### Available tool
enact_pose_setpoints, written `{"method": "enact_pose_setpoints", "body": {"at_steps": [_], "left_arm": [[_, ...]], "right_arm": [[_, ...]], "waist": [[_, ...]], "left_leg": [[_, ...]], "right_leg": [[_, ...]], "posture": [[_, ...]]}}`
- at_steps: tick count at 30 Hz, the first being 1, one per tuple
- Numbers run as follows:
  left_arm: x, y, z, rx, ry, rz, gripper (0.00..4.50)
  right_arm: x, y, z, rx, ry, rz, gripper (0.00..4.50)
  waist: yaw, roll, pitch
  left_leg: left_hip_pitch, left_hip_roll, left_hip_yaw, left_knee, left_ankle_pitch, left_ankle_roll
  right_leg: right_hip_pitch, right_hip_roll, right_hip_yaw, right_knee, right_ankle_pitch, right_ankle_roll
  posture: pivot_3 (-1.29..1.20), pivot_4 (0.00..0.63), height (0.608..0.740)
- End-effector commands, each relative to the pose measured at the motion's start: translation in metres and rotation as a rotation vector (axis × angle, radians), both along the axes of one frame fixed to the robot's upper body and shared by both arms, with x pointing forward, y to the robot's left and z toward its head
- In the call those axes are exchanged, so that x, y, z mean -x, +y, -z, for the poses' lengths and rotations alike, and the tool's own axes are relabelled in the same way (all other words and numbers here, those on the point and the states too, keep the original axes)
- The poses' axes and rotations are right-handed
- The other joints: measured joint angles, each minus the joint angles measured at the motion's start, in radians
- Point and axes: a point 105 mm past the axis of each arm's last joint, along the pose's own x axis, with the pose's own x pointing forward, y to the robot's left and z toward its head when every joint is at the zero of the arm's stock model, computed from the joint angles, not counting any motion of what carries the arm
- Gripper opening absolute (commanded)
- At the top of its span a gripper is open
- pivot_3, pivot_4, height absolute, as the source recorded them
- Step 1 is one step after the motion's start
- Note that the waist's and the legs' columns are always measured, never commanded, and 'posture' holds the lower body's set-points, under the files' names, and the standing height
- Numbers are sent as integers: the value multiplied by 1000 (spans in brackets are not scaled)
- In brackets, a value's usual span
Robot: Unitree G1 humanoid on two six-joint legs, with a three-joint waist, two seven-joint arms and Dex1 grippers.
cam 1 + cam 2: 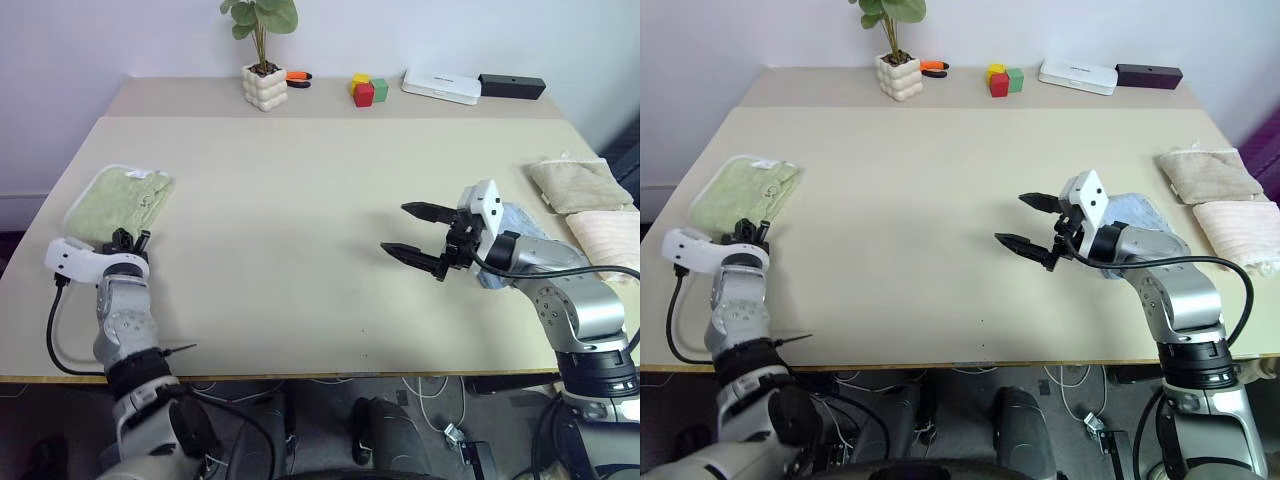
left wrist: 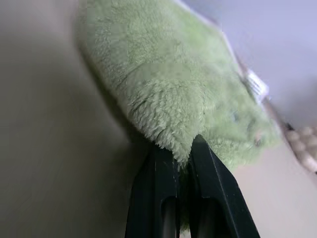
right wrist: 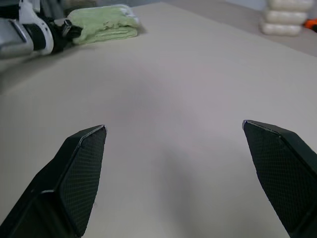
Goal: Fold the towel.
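Green terry sits folded at your nine o'clock: the towel [image 1: 120, 200] lies near the table's [image 1: 300, 230] left edge. Your left gripper [image 2: 182, 154] is pinched tight on the towel's near edge, its forearm rising from the front edge at seven o'clock. Your right gripper [image 1: 418, 238] hovers at three o'clock, level and aimed left across the bare tabletop, its black fingers [image 3: 79, 168] spread wide, holding nothing.

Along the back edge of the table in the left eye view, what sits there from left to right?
Potted plant → orange-handled tool → coloured blocks → white box → black box.
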Motion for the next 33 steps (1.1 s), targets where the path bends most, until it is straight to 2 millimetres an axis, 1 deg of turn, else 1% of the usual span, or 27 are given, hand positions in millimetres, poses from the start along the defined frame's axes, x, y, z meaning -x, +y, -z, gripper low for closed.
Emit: {"method": "enact_pose_setpoints", "body": {"at_steps": [1,3,6,8,11,12,13,14,15,17,20,21,23,24,25,26,27,29,30,31,32,33], "left_arm": [[-1,-24,-17,12,-47,51,24],[-3,-31,-18,26,-46,74,24],[-3,-33,-20,13,-42,89,24],[-2,-32,-16,0,-14,93,24],[-1,-35,-15,7,-20,115,24],[-1,-36,-15,2,-20,120,699],[-1,-37,-18,0,-35,130,906],[0,-38,-19,-9,-40,133,1453],[1,-39,-20,-9,-45,140,1881],[4,-39,-24,-55,-46,154,2959],[11,-44,-25,-49,-52,194,4453],[11,-50,-24,-37,-49,229,4453],[12,-70,-18,-24,-21,353,4453],[12,-84,-14,-54,17,427,4453],[12,-101,-9,-73,51,527,4453],[11,-116,-9,-100,56,590,4453],[11,-125,-13,-114,36,627,4453],[8,-145,-17,-120,15,696,4453],[8,-152,-18,-132,15,735,4453],[8,-166,-17,-146,19,787,4453],[9,-175,-15,-188,26,850,4453],[9,-186,-15,-233,30,890,4453]], "right_arm": [[-2,2,-8,-6,-34,-8,4500],[-3,3,-7,-7,-32,-14,4500],[-5,4,-7,-8,-33,-14,4500],[-5,3,-7,-9,-35,-10,4500],[-6,1,-6,-5,-39,0,4500],[-6,0,-6,-4,-39,1,4500],[-6,0,-6,-4,-39,4,4500],[-6,-1,-6,-5,-40,7,4500],[-7,-1,-6,-5,-40,9,4500],[-8,-1,-5,-6,-40,11,4500],[-9,0,-6,-11,-40,6,4500],[-9,1,-5,-12,-39,6,4500],[-11,1,-4,-13,-37,6,4500],[-13,2,-3,-13,-38,6,4500],[-15,3,-4,-9,-44,5,4500],[-17,3,-5,-4,-51,5,4500],[-18,5,-6,2,-64,1,4500],[-21,3,-9,-4,-73,0,4500],[-21,5,-10,-8,-74,-1,4500],[-23,1,-11,-9,-75,4,4500],[-23,4,-11,-8,-79,7,4500],[-24,0,-11,-5,-78,12,4500]], "waist": [[0,0,0],[0,0,0],[-3,0,0],[-3,0,0],[-3,0,0],[-2,0,0],[-2,0,0],[-2,0,0],[-1,0,0],[-2,0,0],[-4,0,0],[-4,0,0],[-4,0,0],[-3,0,0],[-2,0,0],[0,0,0],[2,0,0],[7,0,0],[10,0,0],[11,0,0],[12,0,0],[12,0,0]], "left_leg": [[0,0,0,0,0,0],[0,0,0,0,0,0],[0,0,0,0,0,0],[0,0,0,0,0,0],[0,0,0,0,0,0],[0,0,0,0,0,0],[0,0,0,0,0,0],[0,0,0,0,0,0],[0,0,0,0,0,0],[0,0,0,0,0,0],[0,0,0,0,0,0],[0,0,0,0,0,0],[0,0,0,0,0,0],[0,0,0,0,0,0],[0,0,0,0,0,0],[0,0,0,0,0,0],[0,0,0,0,0,0],[0,0,0,1,0,0],[0,0,0,1,0,0],[0,0,0,1,-1,1],[0,0,0,1,-1,1],[0,0,0,1,-1,1]], "right_leg": [[0,0,0,0,0,0],[0,0,0,0,0,0],[0,1,0,0,0,0],[0,1,0,0,0,0],[0,1,0,0,0,0],[0,1,0,0,0,0],[0,1,0,0,0,0],[0,1,0,0,0,0],[0,1,0,0,0,0],[0,1,0,0,0,0],[-1,1,0,0,0,0],[-1,1,0,0,0,0],[-1,1,0,0,0,0],[-1,1,0,0,0,0],[-1,1,0,0,0,0],[-1,1,0,0,0,0],[-1,1,0,0,0,0],[0,1,0,-1,0,-1],[0,0,0,-1,-1,-1],[0,0,0,-1,-1,-2],[0,0,0,-1,-1,-2],[0,1,0,-1,-1,-1]], "posture": [[0,150,740],[0,150,740],[0,150,740],[0,150,740],[0,150,740],[0,150,740],[0,150,740],[0,150,740],[0,150,740],[0,150,740],[0,150,740],[0,150,740],[0,150,740],[0,150,740],[0,150,740],[0,150,740],[0,150,740],[0,150,740],[0,150,740],[0,150,740],[0,150,740],[0,150,740]]}}
